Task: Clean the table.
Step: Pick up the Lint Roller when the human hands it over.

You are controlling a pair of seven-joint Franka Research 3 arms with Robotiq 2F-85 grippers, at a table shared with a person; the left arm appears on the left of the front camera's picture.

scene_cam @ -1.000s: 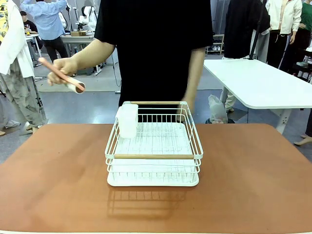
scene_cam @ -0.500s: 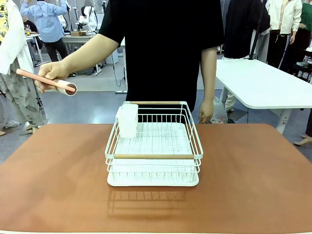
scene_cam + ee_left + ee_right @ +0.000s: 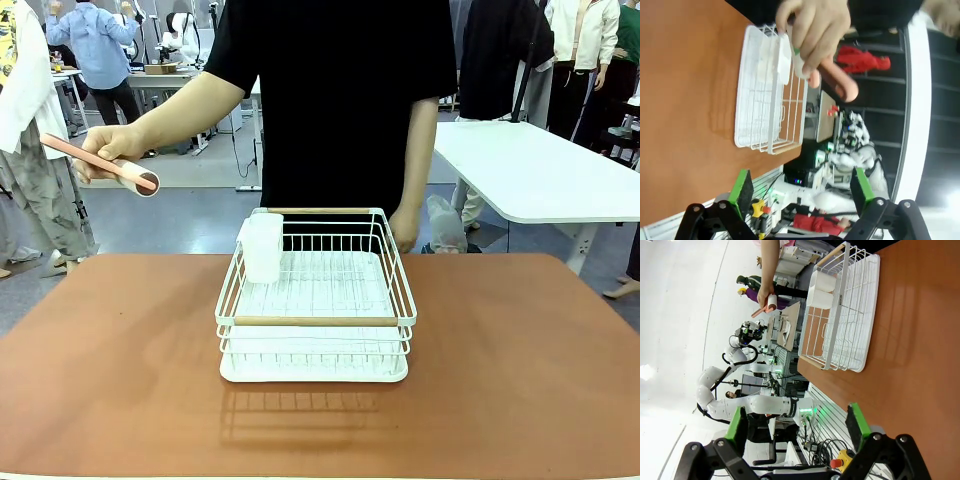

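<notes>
The reddish-brown table point(image 3: 520, 360) spreads across the front view, and a person stands at its far edge. One hand holds a pink-handled lint roller point(image 3: 112, 167) in the air off the table's left far corner. The other hand point(image 3: 403, 229) hangs by the dish rack's far right corner. In the left wrist view my left gripper point(image 3: 802, 187) is open and empty above the table point(image 3: 685, 100), with the roller point(image 3: 835, 82) in the hand ahead. My right gripper point(image 3: 796, 425) is open and empty too, over the table point(image 3: 920, 340); the roller point(image 3: 767, 305) looks small far off.
A white wire dish rack point(image 3: 316, 300) with wooden rails stands at the table's middle, a white cup holder point(image 3: 262, 247) clipped on its far left corner. The rack point(image 3: 767, 95) point(image 3: 840, 315) lies ahead of both grippers. A white-topped table point(image 3: 540, 170) stands at the back right.
The hand with the roller drifted left, then held about level. The person's other hand swung out to the right and came back near the rack's far right corner.
</notes>
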